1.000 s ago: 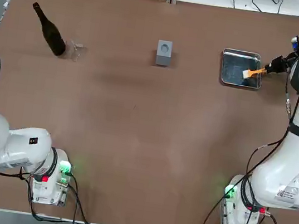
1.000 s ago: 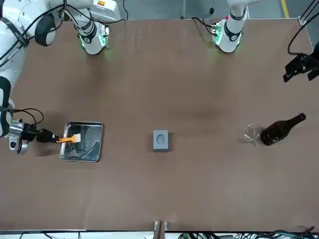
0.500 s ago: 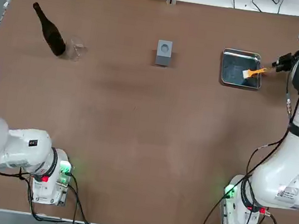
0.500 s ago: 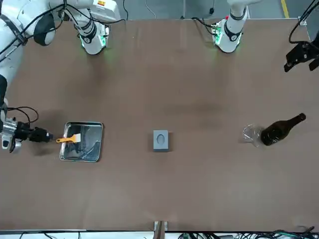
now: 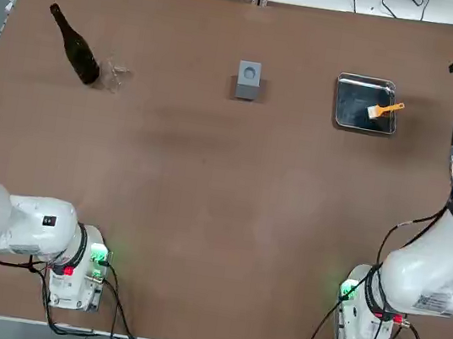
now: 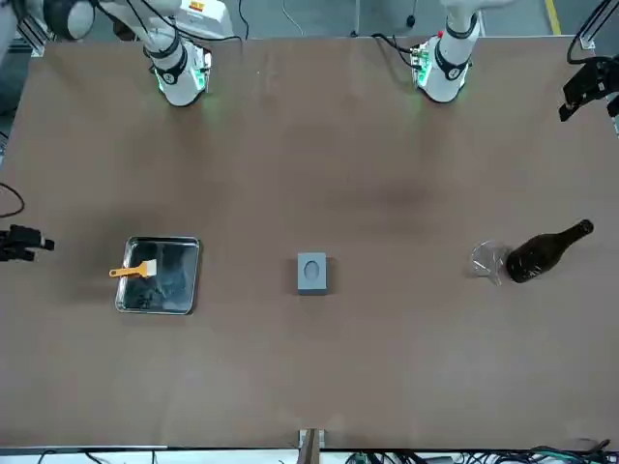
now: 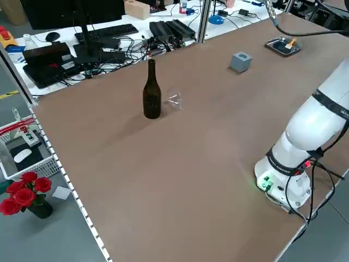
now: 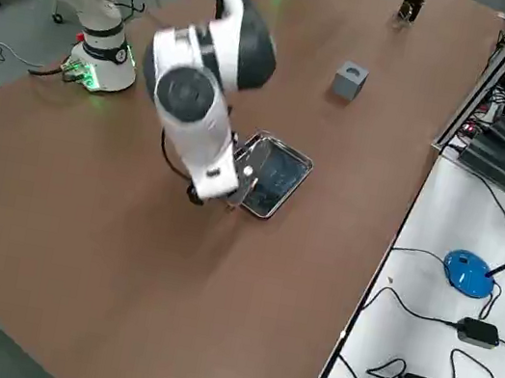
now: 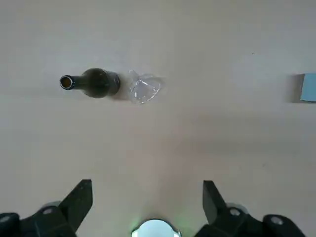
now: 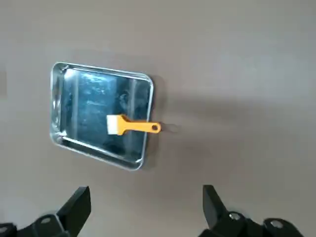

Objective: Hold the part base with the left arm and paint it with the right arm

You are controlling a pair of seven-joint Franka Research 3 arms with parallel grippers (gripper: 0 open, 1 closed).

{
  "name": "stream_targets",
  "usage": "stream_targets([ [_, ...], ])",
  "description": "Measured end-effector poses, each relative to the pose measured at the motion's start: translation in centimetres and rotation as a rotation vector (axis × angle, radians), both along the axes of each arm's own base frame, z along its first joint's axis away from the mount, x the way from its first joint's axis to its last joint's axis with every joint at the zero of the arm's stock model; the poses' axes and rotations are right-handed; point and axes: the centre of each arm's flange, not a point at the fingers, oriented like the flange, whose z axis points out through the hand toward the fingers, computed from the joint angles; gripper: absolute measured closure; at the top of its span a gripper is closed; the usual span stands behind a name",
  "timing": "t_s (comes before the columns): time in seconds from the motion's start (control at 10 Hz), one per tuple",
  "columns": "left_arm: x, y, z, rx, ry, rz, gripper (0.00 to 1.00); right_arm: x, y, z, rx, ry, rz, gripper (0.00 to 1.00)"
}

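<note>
Having let go of the orange brush [image 5: 385, 111], now propped on the metal tray [image 5: 345, 117], the right gripper [image 10: 145, 207] hangs high with fingers apart, the left gripper [image 9: 147, 202] also spread, the part base [image 5: 248, 80] alone at far centre.

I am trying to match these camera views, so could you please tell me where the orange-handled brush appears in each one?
Top: brush on the metal tray's right rim, upper right.
Front: brush at centre left.
Left side: brush at top right.
Right side: hidden behind the right arm.
Left wrist: not in it.
Right wrist: brush at centre.
Shared landmark: the tray.
</note>
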Motion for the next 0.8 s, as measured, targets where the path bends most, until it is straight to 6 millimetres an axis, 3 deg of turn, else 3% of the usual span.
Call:
stream_targets([
  [0.3,0.0,-0.8,-0.4,-0.018,0.009,-0.002,0.02,-0.4,8.2,9.8,-0.144,0.048,-0.052,0.00],
  [0.8,0.2,-0.2,-0.6,-0.033,-0.003,0.006,0.02,-4.5,18.3,21.1,-0.327,0.001,-0.128,0.00],
])
